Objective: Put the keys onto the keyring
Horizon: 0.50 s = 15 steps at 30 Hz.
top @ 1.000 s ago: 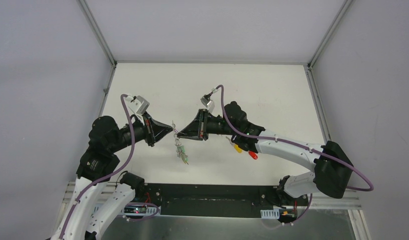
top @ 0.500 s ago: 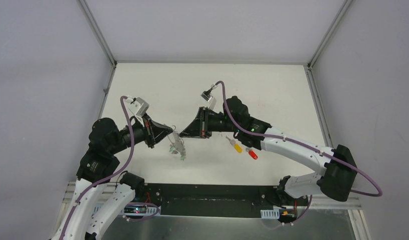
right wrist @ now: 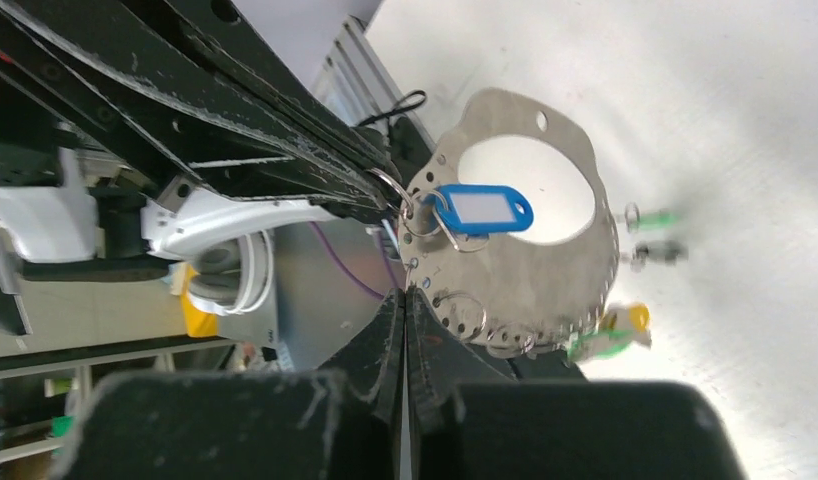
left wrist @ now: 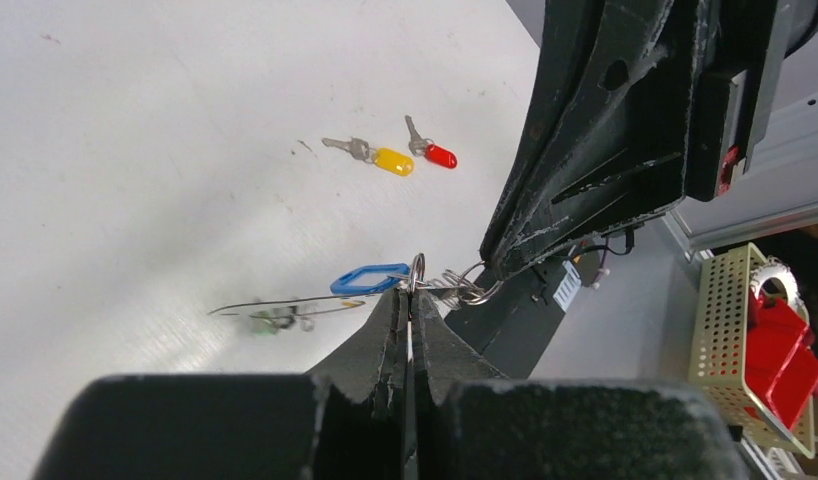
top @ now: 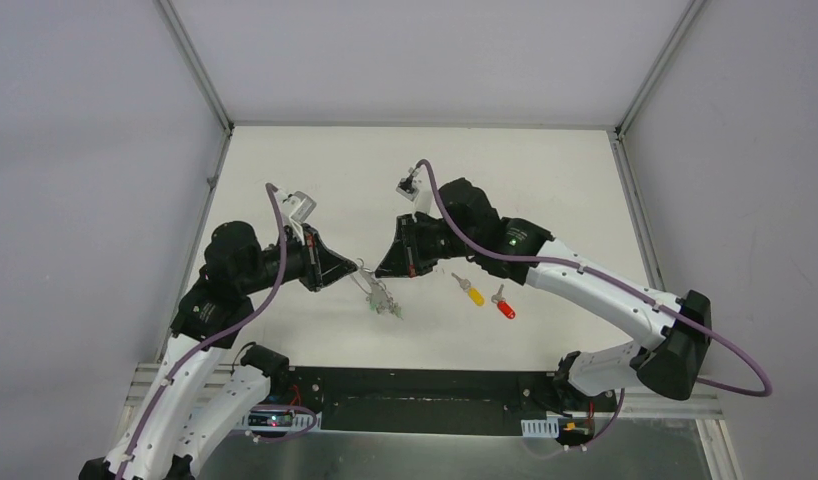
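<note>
Pinching the keyring, left pincer and right pincer nearly meet; yellow key and red key lie nearby.

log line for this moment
left gripper shut on split ring | right gripper shut on keyring | yellow key, red key on table

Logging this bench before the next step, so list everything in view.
keyring: one, grey metal, held between both grippers
small ring: one, silver, at keyring's rim
blue tag: one, blue, hanging on keyring
hanging keys: several, green plus one yellow, blurred, keyring's far rim
yellow key: one, yellow head, lying on table
red key: one, red head, beside yellow key
table: one, white
basket: one, cream, red contents, beyond table edge
left gripper: shut on small ring
right gripper: shut on keyring's rim
</note>
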Motion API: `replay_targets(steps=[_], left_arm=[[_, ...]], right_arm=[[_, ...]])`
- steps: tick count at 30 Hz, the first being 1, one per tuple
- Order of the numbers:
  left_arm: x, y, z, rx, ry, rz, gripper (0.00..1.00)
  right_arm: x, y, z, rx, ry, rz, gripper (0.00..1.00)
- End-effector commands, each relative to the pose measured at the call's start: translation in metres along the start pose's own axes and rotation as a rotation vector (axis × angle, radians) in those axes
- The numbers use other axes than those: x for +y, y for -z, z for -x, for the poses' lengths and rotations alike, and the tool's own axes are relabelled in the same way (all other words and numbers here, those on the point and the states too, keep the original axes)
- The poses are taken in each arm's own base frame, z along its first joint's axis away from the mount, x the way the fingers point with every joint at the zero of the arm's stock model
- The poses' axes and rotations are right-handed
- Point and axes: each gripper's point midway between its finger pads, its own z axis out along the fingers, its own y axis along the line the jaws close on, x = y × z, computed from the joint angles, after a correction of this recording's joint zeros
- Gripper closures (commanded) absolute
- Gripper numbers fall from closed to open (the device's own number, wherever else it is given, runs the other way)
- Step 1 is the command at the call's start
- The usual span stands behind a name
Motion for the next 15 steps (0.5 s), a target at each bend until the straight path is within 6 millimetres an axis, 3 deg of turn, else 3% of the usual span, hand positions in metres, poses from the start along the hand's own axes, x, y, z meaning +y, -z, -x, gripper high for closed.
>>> replay_targets(steps=[1, 9, 15], left_arm=[[0.002, -0.010, 0.000, 0.007, 0.054, -0.015, 1.00], [0.013, -0.023, -0.019, 0.086, 0.119, -0.012, 1.00], [0.014, -0.024, -0.016, 0.084, 0.093, -0.011, 0.69]], right_arm=[[0.000, 0.007, 0.000, 0.026, 0.108, -0.028, 1.00], [-0.006, 0.009, 0.000, 0.015, 0.163, -0.035, 1.00], [-0.009, 0.010, 0.001, 0.009, 0.174, -0.025, 1.00]])
